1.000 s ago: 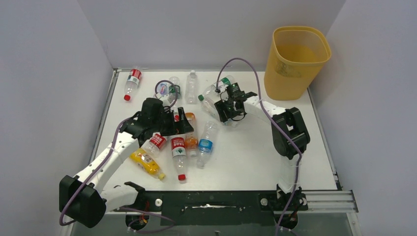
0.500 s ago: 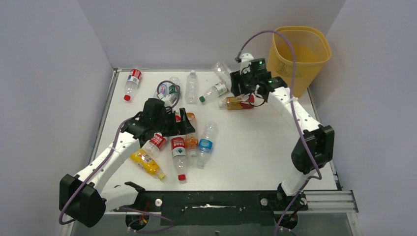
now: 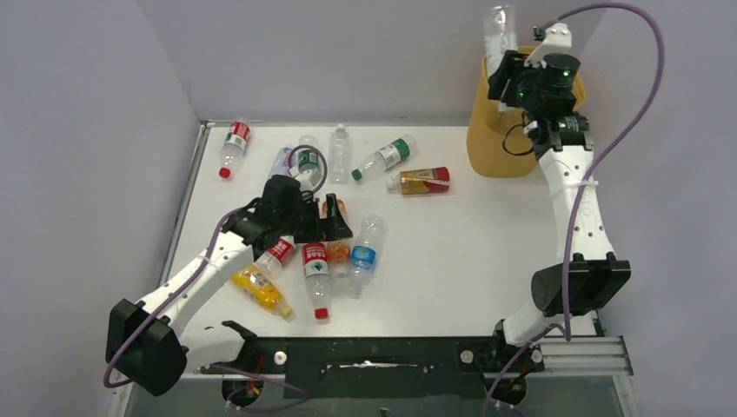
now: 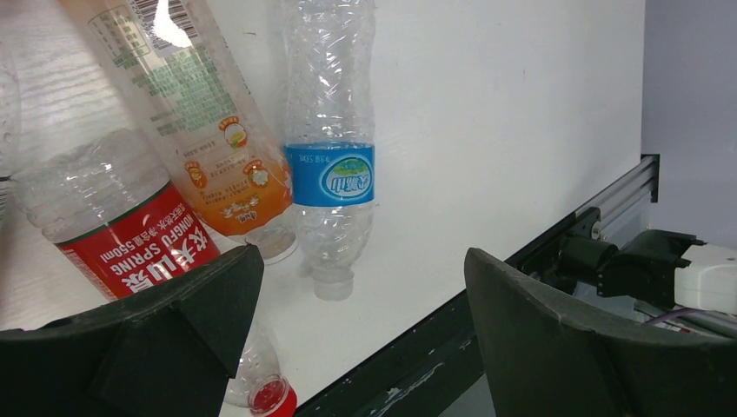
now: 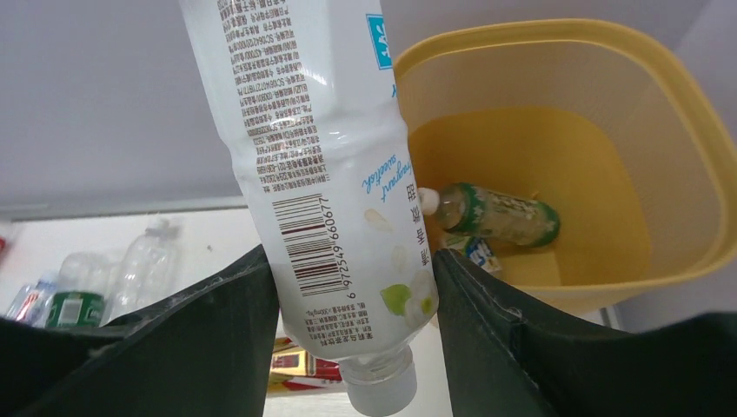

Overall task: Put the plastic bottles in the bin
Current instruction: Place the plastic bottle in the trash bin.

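My right gripper [image 3: 511,69] is shut on a clear, white-labelled plastic bottle [image 3: 498,30], held cap-down high over the near-left rim of the yellow bin [image 3: 487,148]. In the right wrist view this bottle [image 5: 322,174] fills the gap between the fingers, with the bin [image 5: 695,113] behind it and a green-labelled bottle [image 5: 495,215] lying on the bin's floor. My left gripper [image 3: 335,221] hangs open over a cluster of bottles; its wrist view shows a blue-labelled clear bottle [image 4: 330,174], an orange one [image 4: 209,148] and a red-labelled one [image 4: 113,234] below the spread fingers.
More bottles lie on the white table: a red-labelled one [image 3: 235,141] at the far left, a green-labelled one [image 3: 382,159], an orange-and-red one [image 3: 421,181], a clear one [image 3: 339,155] and a yellow one [image 3: 258,288]. Grey walls enclose the table on three sides.
The right arm has lifted the clear bottle from the middle of the table up and right to the bin's rim. The left gripper has shifted slightly right over the cluster, still open.
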`<act>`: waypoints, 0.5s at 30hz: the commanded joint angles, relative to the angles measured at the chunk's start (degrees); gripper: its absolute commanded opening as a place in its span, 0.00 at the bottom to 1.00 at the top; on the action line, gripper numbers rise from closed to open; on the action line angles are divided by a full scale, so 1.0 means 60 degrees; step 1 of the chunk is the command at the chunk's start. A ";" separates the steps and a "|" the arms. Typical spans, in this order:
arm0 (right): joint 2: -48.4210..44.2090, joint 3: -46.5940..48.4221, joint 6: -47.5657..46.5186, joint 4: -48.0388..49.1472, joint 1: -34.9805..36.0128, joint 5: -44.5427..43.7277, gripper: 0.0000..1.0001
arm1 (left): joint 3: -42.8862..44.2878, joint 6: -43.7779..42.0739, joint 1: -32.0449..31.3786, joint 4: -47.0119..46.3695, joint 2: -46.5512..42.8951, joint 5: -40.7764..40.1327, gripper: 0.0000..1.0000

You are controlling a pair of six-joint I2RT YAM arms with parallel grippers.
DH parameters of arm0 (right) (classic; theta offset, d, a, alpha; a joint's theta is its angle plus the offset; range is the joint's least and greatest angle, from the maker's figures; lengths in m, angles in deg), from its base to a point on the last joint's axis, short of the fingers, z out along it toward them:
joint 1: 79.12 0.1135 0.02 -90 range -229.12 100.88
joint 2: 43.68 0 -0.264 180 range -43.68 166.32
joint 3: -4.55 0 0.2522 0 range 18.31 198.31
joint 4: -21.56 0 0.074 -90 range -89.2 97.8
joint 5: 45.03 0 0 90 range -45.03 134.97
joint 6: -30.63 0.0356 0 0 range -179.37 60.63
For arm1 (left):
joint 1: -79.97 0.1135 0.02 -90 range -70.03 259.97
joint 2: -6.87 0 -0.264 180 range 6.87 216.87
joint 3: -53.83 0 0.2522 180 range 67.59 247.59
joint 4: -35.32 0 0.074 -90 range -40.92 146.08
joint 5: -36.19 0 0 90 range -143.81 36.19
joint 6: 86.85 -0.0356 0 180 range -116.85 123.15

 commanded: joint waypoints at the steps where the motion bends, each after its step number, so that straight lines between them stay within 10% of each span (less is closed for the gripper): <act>1: -0.0015 0.0548 0.1100 0.0929 -0.1149 0.0278 0.37 | -0.0021 0.0064 -0.0165 -0.0534 0.0006 0.0058 0.88; 15: 0.1584 0.2163 0.1669 0.1351 -0.2757 0.1273 0.42 | 0.0155 0.0072 -0.0363 -0.0478 0.0133 0.0006 0.88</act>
